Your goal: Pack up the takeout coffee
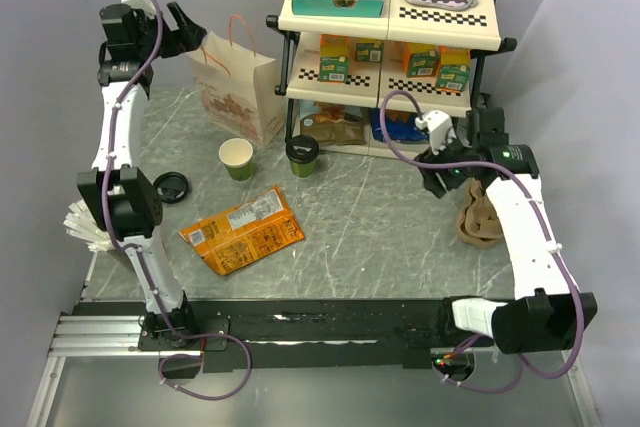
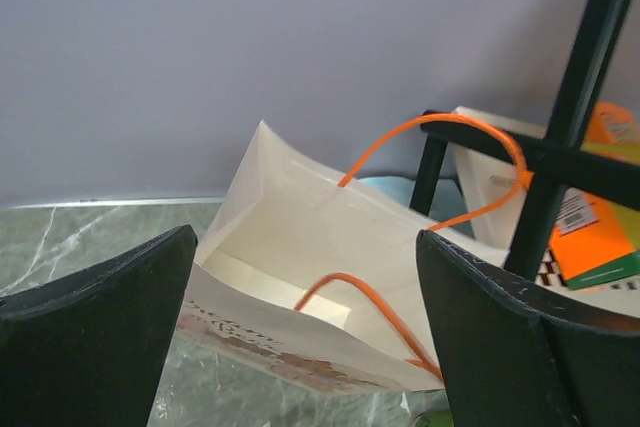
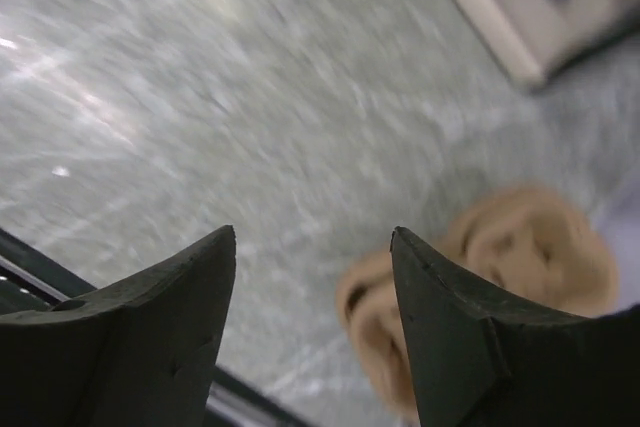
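Mid-frame, the takeout coffee (image 1: 303, 154) stands right of a lidless cup (image 1: 237, 158), before the shelf rack (image 1: 445, 37). The left end effector (image 2: 305, 235) and right end effector (image 3: 312, 232) are spread and empty.

A: Fingers?
B: Left gripper (image 2: 305, 237) spread wide, nothing held.
A: Beyond them?
B: White paper bag (image 2: 280, 212), mouth open, inside showing. Orange handles (image 2: 470, 132) arch up. Black shelf frame (image 2: 575, 97) just right of it, orange carton (image 2: 590, 237) behind. Marbled table (image 2: 90, 232) below, grey wall (image 2: 250, 37) behind.

Lidless cup (image 1: 236, 158), orange snack pkt (image 1: 242, 229), shelf rack (image 1: 330, 24)
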